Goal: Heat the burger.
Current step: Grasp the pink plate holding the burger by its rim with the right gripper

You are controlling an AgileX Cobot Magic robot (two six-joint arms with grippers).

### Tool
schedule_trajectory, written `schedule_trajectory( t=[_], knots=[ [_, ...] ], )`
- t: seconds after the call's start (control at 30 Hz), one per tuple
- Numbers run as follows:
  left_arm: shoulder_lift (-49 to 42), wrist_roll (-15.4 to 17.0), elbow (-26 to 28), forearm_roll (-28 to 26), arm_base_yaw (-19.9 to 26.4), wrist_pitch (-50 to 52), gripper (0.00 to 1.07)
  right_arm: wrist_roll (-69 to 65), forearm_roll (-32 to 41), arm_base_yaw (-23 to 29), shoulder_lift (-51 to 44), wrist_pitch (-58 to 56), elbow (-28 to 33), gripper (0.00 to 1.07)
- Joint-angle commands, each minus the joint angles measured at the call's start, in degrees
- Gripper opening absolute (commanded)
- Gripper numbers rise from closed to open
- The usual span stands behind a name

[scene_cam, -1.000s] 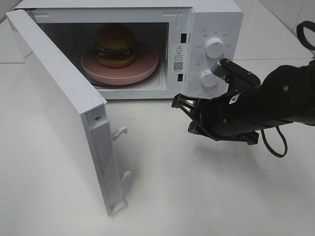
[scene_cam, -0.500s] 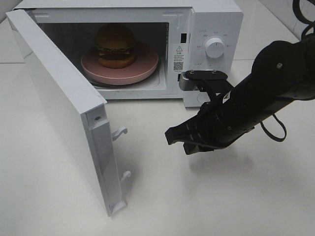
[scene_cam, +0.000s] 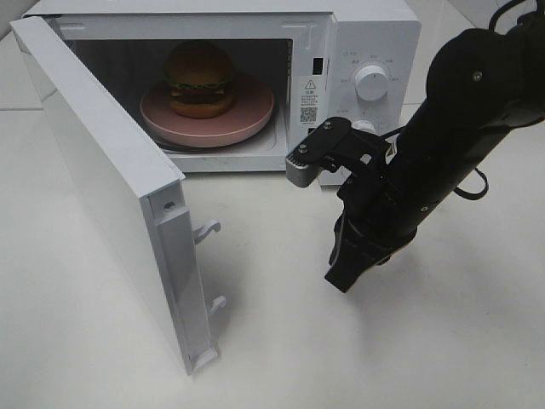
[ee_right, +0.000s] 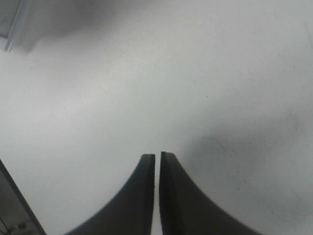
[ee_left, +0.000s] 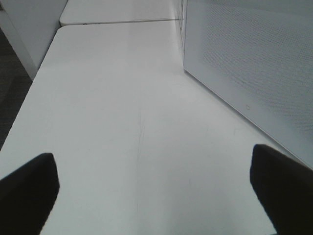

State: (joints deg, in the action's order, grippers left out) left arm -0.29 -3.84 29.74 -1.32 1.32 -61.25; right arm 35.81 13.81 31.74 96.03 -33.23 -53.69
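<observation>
Burger [scene_cam: 200, 78] is sitting on the pink plate [scene_cam: 255, 115] inside the microwave [scene_cam: 375, 34], upper middle of the overhead frame, so loading looks done. Door [scene_cam: 94, 170] hangs wide open at left, so I'd guess shutting it and turning a dial [scene_cam: 371, 83] are what's left. Right fingers [scene_cam: 347, 268] are pinched together on nothing, aimed down at the desk [scene_cam: 443, 341]. Left fingers [ee_left: 29, 186] are spread wide, empty.
</observation>
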Motion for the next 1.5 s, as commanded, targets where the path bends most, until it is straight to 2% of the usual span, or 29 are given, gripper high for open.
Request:
schedule_trajectory(
  t=[0.03,0.17,0.37,0.57,0.63,0.7,0.73,0.77,0.8,0.83,0.87,0.9,0.93,0.97,1.0,1.03,1.07,1.1,1.5],
  knots=[
    [-0.92,-0.06,-0.17,-0.29,0.06,-0.06,1.0,10.66,-2.46,-0.34,-0.4,-3.55,-1.38,0.09],
    [-0.92,-0.06,-0.17,-0.29,0.06,-0.06,1.0,26.01,-5.5,-0.34,-0.4,-4.35,-1.55,0.11],
    [-0.92,-0.06,-0.17,-0.29,0.06,-0.06,1.0,38.85,-8.94,-0.34,-0.4,-4.13,-1.78,0.13],
    [-0.92,-0.06,-0.17,-0.29,0.06,-0.06,1.0,40.05,-13.81,-0.34,-0.4,-4.3,-2.69,0.15],
    [-0.92,-0.06,-0.17,-0.29,0.06,-0.06,1.0,40.05,-17.88,-0.34,-0.4,-4.01,-4.24,0.21],
    [-0.92,-0.06,-0.17,-0.29,0.06,-0.06,1.0,40.05,-18.33,-0.34,-0.4,-3.72,-4.76,0.24],
    [-0.92,-0.06,-0.17,-0.29,0.06,-0.06,1.0,39.99,-18.74,-0.23,-0.4,-2.86,-5.73,0.31],
    [-0.92,-0.06,-0.17,-0.29,0.06,-0.06,1.0,39.99,-18.74,-0.23,-0.4,-2.86,-5.73,0.31],
    [-0.92,-0.06,-0.17,-0.29,0.06,-0.06,1.0,39.02,-18.74,-0.23,-0.4,-1.03,-6.53,0.42],
    [-0.92,-0.06,-0.17,-0.29,0.06,-0.06,1.0,39.02,-18.74,-0.23,-0.4,-1.03,-6.53,0.42],
    [-0.92,-0.06,-0.17,-0.29,0.06,-0.06,1.0,38.22,-18.74,-0.23,-0.4,0.0,-6.76,0.49],
    [-0.92,-0.06,-0.17,-0.29,0.06,-0.06,1.0,35.92,-18.74,-0.23,-0.4,1.03,-7.16,0.64],
    [-0.92,-0.06,-0.17,-0.29,0.06,-0.06,1.0,35.92,-18.74,-0.23,-0.4,1.03,-7.16,0.64],
    [-0.92,-0.06,-0.17,-0.29,0.06,-0.06,1.0,35.18,-18.79,-0.23,-0.4,1.38,-7.39,0.71],
    [-0.92,-0.06,-0.17,-0.29,0.06,-0.06,1.0,34.21,-18.79,-0.23,-0.4,2.46,-7.39,0.9],
    [-0.92,-0.06,-0.17,-0.29,0.06,-0.06,1.0,34.21,-18.79,-0.23,-0.4,2.46,-7.39,0.9],
    [-0.92,-0.06,-0.17,-0.29,0.06,-0.06,1.0,34.21,-18.79,-0.23,-0.4,3.67,-7.39,1.0],
    [-0.92,-0.06,-0.17,-0.29,0.06,-0.06,1.0,34.21,-18.91,-0.23,-0.4,4.13,-7.39,1.03],
    [-0.92,-0.06,-0.17,-0.29,0.06,-0.06,1.0,35.07,-22.63,-0.17,0.06,9.22,-7.85,1.0]
  ],
)
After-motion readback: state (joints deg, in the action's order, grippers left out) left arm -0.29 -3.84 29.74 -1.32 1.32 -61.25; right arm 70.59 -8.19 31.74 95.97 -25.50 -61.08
